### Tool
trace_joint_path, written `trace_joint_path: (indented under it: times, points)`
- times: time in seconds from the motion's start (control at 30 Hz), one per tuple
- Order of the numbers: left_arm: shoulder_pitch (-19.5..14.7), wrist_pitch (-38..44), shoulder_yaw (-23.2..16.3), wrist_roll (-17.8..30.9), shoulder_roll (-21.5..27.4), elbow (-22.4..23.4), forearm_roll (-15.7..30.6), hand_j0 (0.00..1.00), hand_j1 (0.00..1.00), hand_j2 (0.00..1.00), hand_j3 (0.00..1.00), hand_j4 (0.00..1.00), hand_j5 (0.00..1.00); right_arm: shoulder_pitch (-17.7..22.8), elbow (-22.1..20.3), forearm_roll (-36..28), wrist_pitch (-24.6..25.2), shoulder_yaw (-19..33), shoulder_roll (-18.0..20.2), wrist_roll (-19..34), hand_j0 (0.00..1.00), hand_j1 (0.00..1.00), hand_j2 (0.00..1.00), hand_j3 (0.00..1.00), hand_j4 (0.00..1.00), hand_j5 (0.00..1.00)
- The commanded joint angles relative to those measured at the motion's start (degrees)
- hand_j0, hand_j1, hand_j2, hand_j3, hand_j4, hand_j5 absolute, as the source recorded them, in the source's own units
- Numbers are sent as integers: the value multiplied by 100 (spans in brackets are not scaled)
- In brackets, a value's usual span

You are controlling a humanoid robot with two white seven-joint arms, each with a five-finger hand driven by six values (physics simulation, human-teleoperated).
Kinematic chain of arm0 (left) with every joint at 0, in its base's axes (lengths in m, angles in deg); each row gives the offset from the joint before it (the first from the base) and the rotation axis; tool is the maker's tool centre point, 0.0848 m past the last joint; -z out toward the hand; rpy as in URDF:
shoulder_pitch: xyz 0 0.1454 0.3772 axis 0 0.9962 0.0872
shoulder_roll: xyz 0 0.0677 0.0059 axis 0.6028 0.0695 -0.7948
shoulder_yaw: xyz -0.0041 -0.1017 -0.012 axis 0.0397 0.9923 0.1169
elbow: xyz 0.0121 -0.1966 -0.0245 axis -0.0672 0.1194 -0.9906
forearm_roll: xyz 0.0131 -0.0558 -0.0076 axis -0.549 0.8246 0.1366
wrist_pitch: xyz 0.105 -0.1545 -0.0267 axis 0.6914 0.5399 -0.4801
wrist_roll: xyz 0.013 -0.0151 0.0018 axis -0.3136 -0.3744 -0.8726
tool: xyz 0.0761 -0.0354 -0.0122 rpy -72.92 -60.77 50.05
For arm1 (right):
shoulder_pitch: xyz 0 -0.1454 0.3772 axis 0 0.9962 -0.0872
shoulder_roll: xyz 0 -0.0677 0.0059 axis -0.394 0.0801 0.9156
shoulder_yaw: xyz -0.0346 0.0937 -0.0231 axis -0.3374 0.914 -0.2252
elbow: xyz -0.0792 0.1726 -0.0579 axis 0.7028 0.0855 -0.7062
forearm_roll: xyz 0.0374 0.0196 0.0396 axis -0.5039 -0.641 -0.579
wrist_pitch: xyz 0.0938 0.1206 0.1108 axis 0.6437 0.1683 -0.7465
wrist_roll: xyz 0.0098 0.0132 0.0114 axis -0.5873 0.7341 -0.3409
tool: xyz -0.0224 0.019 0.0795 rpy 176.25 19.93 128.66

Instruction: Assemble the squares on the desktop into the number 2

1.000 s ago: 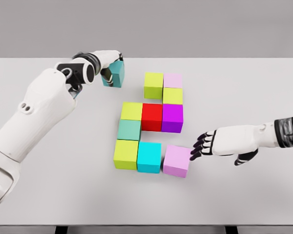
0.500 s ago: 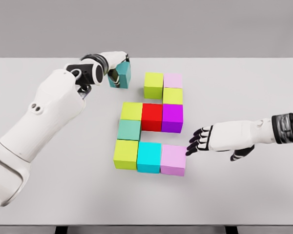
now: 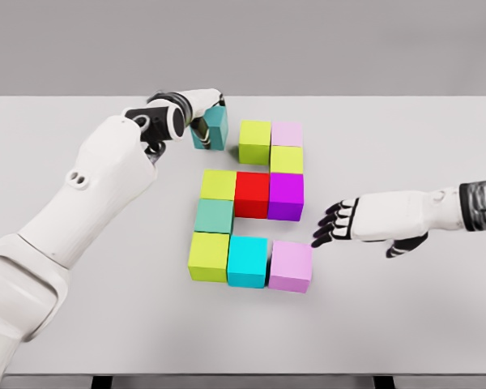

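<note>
A: Requesting status of left robot hand (image 3: 201, 109).
B: Closed around teal cube (image 3: 210, 128), far side of pale grey flat surface (image 3: 405, 324). Fingers wrapped over cube top and left face. Cube tilted slightly, just beside top row, small gap remaining to lime-green cube (image 3: 255, 141).

A: Requesting status of right robot hand (image 3: 352, 227).
B: Fingers spread and extended, holding nothing. Dark fingertips (image 3: 319, 240) pointing left, just beside upper right corner of light-purple cube (image 3: 291, 266). Contact not confirmable.

A: Listing top row.
B: Lime-green cube at left, touching pale-pink cube (image 3: 287, 134) at right. Yellow-green cube (image 3: 287, 160) directly below pale-pink cube, touching.

A: Listing middle row.
B: Left to right: second yellow-green cube (image 3: 219, 185), red cube (image 3: 252, 194), magenta cube (image 3: 285, 197). All three touching side by side. Magenta cube directly below right-hand yellow-green cube.

A: Listing lower section.
B: Sea-green cube (image 3: 215, 215) below left end of middle row, touching. Bottom row, left to right: third lime-green cube (image 3: 209, 255), cyan cube (image 3: 248, 261), light-purple cube. Small gap between cyan cube and light-purple cube, light-purple cube turned slightly out of line.

A: Confirming arm positions.
B: Left arm entering from lower left, reaching across to far side. Right arm entering from right edge, level with bottom row.
</note>
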Motion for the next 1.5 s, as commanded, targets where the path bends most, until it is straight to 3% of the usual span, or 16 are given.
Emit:
trace_joint_path:
  times: [0.0, 0.17, 1.03, 1.23, 1.47]
  points:
    - [0, -14, 16, -7, -26, 3, -32, 39, 39, 39, 39, 39, 39, 9, -7, -23, 14, 16, 152, -2, 100, 100, 100, 100, 100, 100]
    - [9, -14, 16, -7, -79, 11, -32, 40, 40, 40, 40, 40, 40, 97, -7, 390, 14, -160, 284, -2, 100, 100, 100, 100, 100, 100]
    - [9, -23, 7, -7, -193, 134, -41, 44, 44, 44, 44, 44, 44, 79, -15, 601, 14, -388, -41, -2, 100, 100, 100, 100, 100, 100]
    - [9, -32, -1, -7, -193, 134, -41, 57, 57, 57, 57, 57, 57, 79, -15, 601, 14, -388, -85, -2, 100, 100, 100, 100, 100, 100]
    - [9, -58, -1, -7, -202, 125, -41, 64, 64, 64, 64, 64, 64, 62, -15, 601, 14, -388, -146, -2, 100, 100, 100, 100, 100, 100]
